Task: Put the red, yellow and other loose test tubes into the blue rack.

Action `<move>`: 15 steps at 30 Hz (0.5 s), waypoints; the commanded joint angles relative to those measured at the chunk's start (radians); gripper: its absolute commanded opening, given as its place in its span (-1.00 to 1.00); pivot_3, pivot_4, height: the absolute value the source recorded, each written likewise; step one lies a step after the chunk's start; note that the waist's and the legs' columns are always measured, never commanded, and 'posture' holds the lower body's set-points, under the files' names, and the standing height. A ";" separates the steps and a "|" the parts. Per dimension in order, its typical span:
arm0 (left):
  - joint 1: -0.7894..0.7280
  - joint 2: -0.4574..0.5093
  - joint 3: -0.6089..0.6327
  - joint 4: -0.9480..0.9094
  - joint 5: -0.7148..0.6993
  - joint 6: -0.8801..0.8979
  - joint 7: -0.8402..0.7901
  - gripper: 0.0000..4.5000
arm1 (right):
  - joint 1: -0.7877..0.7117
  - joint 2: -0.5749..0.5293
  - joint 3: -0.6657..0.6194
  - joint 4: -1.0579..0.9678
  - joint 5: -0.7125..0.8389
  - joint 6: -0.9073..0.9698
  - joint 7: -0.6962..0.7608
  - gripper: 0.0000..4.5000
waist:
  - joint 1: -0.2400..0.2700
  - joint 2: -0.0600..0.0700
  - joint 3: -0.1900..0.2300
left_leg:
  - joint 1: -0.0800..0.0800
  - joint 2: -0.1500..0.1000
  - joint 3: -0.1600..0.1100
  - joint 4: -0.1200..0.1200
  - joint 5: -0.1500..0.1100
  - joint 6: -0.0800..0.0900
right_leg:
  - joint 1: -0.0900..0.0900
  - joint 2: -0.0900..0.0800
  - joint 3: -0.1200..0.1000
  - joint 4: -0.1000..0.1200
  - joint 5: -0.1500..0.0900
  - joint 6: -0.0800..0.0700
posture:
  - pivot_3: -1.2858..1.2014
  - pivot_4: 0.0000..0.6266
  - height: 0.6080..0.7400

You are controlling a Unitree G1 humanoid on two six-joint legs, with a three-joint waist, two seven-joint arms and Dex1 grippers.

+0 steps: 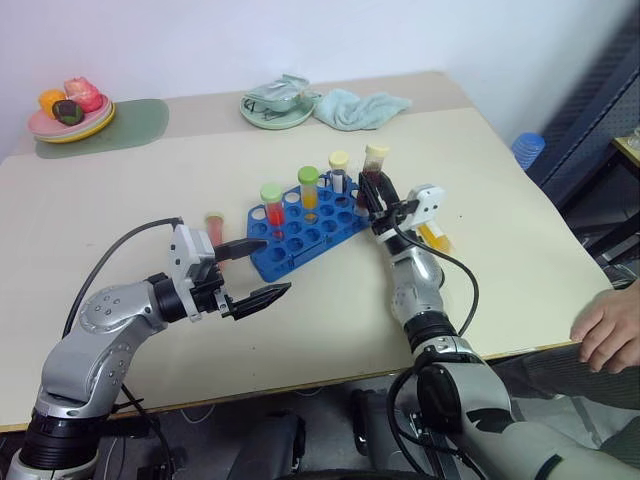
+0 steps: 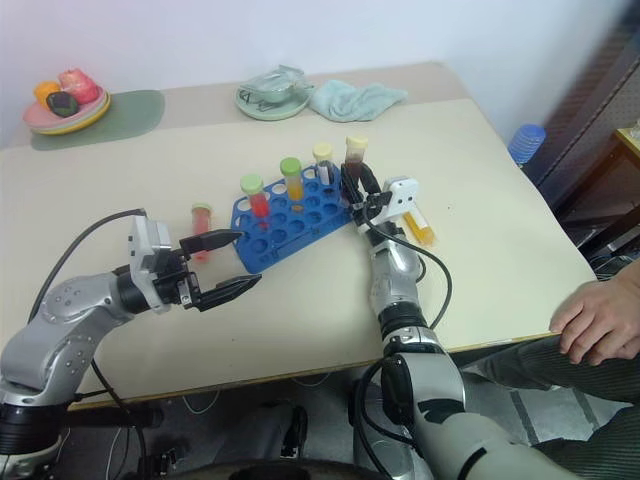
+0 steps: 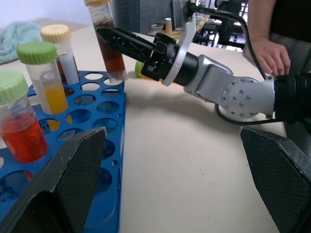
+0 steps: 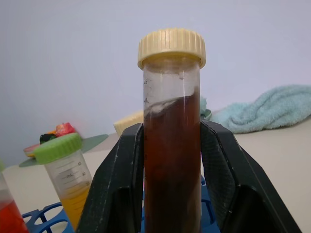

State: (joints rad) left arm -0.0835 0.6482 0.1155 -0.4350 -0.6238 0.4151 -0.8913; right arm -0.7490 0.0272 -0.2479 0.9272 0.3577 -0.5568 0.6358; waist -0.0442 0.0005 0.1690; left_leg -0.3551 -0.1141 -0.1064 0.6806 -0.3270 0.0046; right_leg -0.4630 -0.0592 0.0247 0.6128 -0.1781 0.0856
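Glossy blue plastic rack [image 1: 300, 232]; matt beige table [image 1: 500, 220].

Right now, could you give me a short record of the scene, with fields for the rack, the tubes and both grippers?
rack: blue rack on the table, three capped tubes standing in it
in rack: red tube, orange tube, clear tube
right gripper: shut on dark brown tube, held upright at the rack's far right corner
left gripper: open, holding nothing, near the rack's left end
loose: pink-capped tube left of the rack; yellow tube lying to its right
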 commanded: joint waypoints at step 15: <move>-0.008 0.018 0.047 -0.068 -0.041 0.040 0.039 1.00 | -0.058 -0.032 0.000 0.208 -0.096 -0.166 -0.058 -0.26 | 0.000 0.000 0.000 | 0.001 0.000 0.000 0.000 0.000 0.000 | 0.001 0.000 0.000 0.000 0.000 0.000 | 0.03 -0.52 1.00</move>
State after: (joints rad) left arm -0.0840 0.6558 0.1335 -0.4573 -0.6454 0.4545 -0.8604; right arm -0.8183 0.0051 -0.2571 1.1067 0.2911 -0.7014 0.5947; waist -0.0443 0.0006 0.1688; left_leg -0.3543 -0.1142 -0.1066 0.6805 -0.3270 0.0046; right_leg -0.4621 -0.0592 0.0247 0.6126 -0.1781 0.0856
